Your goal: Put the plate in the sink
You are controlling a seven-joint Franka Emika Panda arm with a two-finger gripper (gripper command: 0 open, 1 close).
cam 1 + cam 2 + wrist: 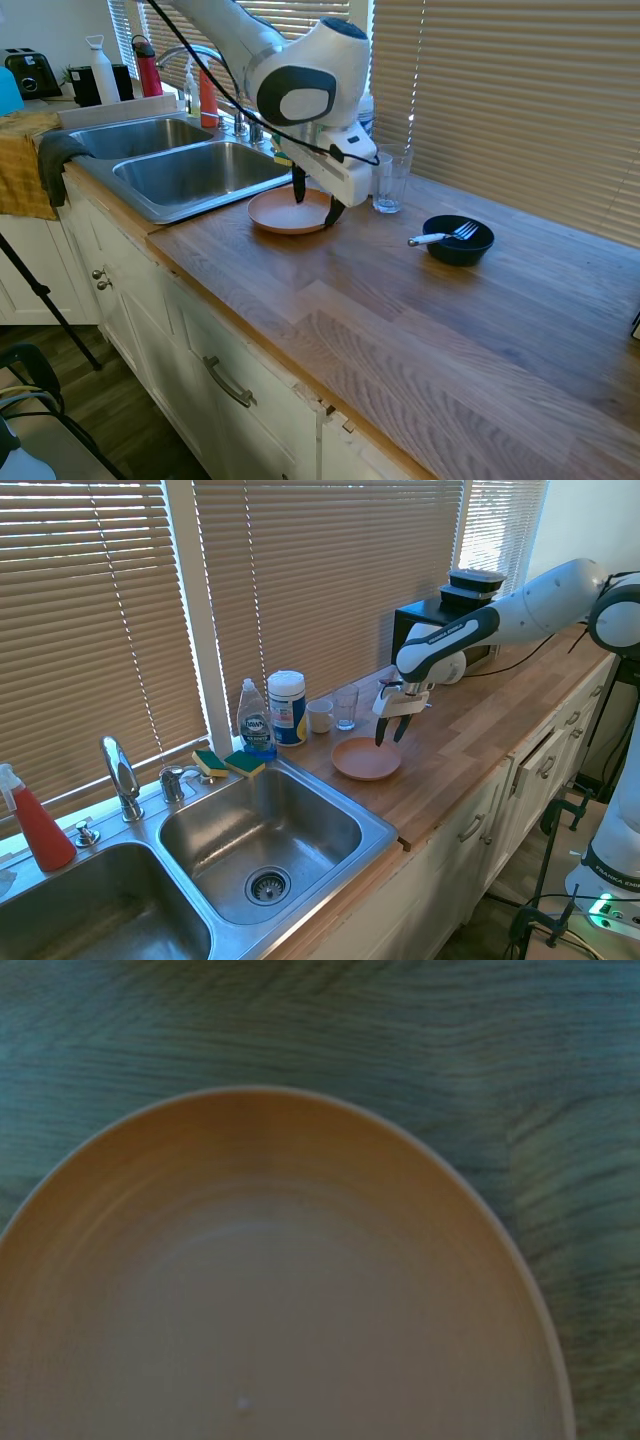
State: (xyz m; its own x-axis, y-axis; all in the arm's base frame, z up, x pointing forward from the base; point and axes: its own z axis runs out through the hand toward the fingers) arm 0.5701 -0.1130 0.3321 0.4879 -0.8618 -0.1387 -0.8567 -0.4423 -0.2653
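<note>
**Gripper poised over plate beside kitchen sink**

The salmon-orange plate (288, 212) lies flat on the wooden counter (420, 330), just beside the sink (180, 175), at about 4 o'clock from the nearer basin in the first exterior view. The gripper (316, 200) hangs directly above the plate's far edge, its two dark fingers spread apart and pointing down, one over the dish, the other at its rim; neither view settles whether the tips touch.

The second exterior view shows the chrome faucet (122, 775), the basin drain (266, 885), two sponges (230, 763) and the dish soap bottle (255, 720) behind the sink. Only the first shows the black bowl (458, 240) with its fork (440, 236), at 3 o'clock from the plate and well apart. The wrist view fills with the plate's empty interior (290, 1300), slightly blurred, against wood grain.
</note>
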